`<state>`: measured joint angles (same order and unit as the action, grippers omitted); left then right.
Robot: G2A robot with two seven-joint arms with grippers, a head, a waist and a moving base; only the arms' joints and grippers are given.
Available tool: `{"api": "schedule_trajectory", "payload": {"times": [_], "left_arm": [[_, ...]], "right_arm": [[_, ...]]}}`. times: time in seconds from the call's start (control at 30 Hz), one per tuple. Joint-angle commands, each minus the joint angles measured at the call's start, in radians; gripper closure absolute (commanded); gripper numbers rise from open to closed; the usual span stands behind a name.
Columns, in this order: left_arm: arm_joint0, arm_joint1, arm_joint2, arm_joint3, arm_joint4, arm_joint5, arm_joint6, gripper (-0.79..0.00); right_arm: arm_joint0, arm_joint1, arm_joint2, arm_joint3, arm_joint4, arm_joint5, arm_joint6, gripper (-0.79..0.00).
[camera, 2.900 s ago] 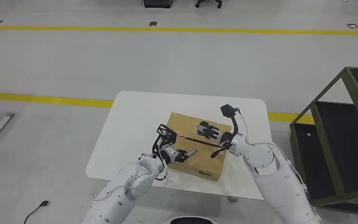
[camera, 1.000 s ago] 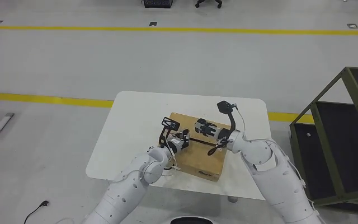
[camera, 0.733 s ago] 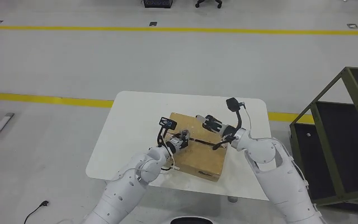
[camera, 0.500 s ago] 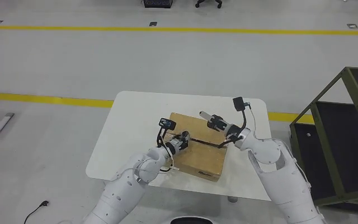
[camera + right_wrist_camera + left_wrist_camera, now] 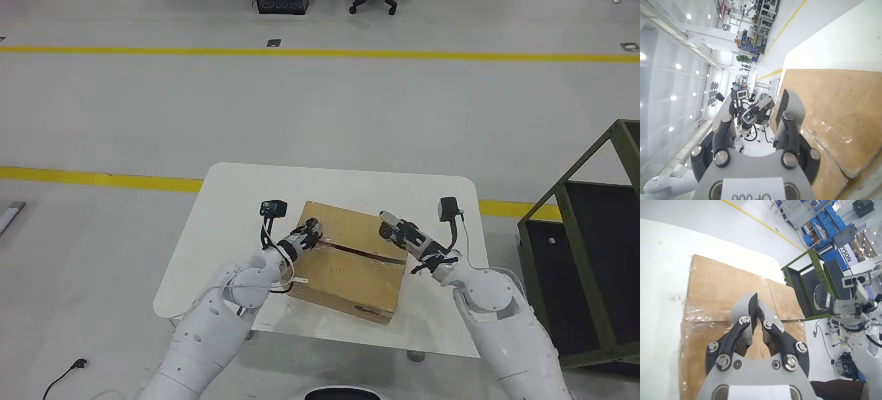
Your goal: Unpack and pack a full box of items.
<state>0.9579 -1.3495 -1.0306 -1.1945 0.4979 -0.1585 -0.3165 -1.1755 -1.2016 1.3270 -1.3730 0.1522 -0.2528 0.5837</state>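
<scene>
Box (image 5: pixel 350 272) lay closed; left gripper (image 5: pixel 756 308) pinched narrow, right gripper (image 5: pixel 753 110) spread wide, at opposite ends; flaps (image 5: pixel 719 275) wanted even prying.

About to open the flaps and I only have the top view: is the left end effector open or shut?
Observer: Shut. The left wrist view shows the left end effector closed over the top of the box.
Operator: Is the seam taped?
Observer: No, the clear tape is split along the flap seam.
Operator: And the right side?
Observer: The right end effector is open. One finger lies at the box's edge, with the box outside the gap.
</scene>
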Motion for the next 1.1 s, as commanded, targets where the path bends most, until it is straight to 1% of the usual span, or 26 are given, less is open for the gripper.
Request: {"api": "schedule_trajectory", "payload": {"times": [0.0, 0.07, 0.13, 0.2, 0.23, 0.27, 0.3, 0.37, 0.4, 0.43, 0.77, 0.87, 1.0, 1.07], "left_arm": [[-0.004, 0.000, -0.012, 0.009, -0.010, 0.004, 0.003, -0.034], [-0.009, 0.002, -0.024, 0.016, -0.002, 0.002, 0.008, -0.031], [-0.010, 0.004, -0.038, 0.020, -0.008, 0.001, 0.010, -0.058], [-0.009, 0.007, -0.052, 0.018, -0.005, 0.000, 0.010, -0.037], [-0.006, 0.009, -0.059, 0.016, -0.005, -0.002, 0.010, -0.046], [-0.003, 0.011, -0.066, 0.012, -0.005, -0.004, 0.008, -0.077], [0.002, 0.012, -0.073, 0.007, -0.003, -0.004, 0.006, -0.077], [0.014, 0.016, -0.088, -0.004, -0.003, -0.003, 0.002, -0.031], [0.021, 0.018, -0.095, -0.011, -0.006, -0.004, 0.000, -0.028], [0.027, 0.020, -0.102, -0.017, -0.004, -0.005, -0.004, 0.000], [0.069, 0.047, -0.205, -0.060, 0.028, 0.001, -0.019, 0.000], [0.081, 0.052, -0.224, -0.066, 0.033, 0.001, -0.019, -0.058], [0.090, 0.057, -0.249, -0.078, 0.033, 0.016, -0.007, -0.040], [0.094, 0.060, -0.260, -0.087, 0.040, 0.017, -0.007, -0.046]], "right_arm": [[-0.002, -0.002, -0.004, 0.017, 0.031, -0.031, 0.003, 0.000], [-0.004, -0.004, -0.012, 0.038, 0.037, -0.049, 0.008, 0.000], [-0.002, -0.007, -0.031, 0.057, 0.043, -0.049, 0.016, 0.000], [0.003, -0.012, -0.053, 0.080, 0.048, -0.048, 0.021, 0.000], [0.007, -0.014, -0.062, 0.090, 0.048, -0.050, 0.019, 0.000], [0.010, -0.016, -0.072, 0.101, 0.055, -0.053, 0.022, 0.000], [0.014, -0.018, -0.079, 0.114, 0.059, -0.057, 0.024, 0.000], [0.023, -0.022, -0.095, 0.139, 0.057, -0.062, 0.024, 0.000], [0.028, -0.024, -0.102, 0.151, 0.056, -0.067, 0.023, 0.000], [0.033, -0.026, -0.109, 0.165, 0.049, -0.068, 0.021, 0.000], [0.063, -0.033, -0.143, 0.236, 0.011, -0.051, 0.016, 0.000], [0.066, -0.034, -0.148, 0.243, -0.005, -0.041, 0.011, 0.000], [0.071, -0.034, -0.152, 0.245, -0.040, -0.025, 0.000, 0.000], [0.072, -0.033, -0.154, 0.246, -0.050, -0.018, -0.003, 0.000]]}}
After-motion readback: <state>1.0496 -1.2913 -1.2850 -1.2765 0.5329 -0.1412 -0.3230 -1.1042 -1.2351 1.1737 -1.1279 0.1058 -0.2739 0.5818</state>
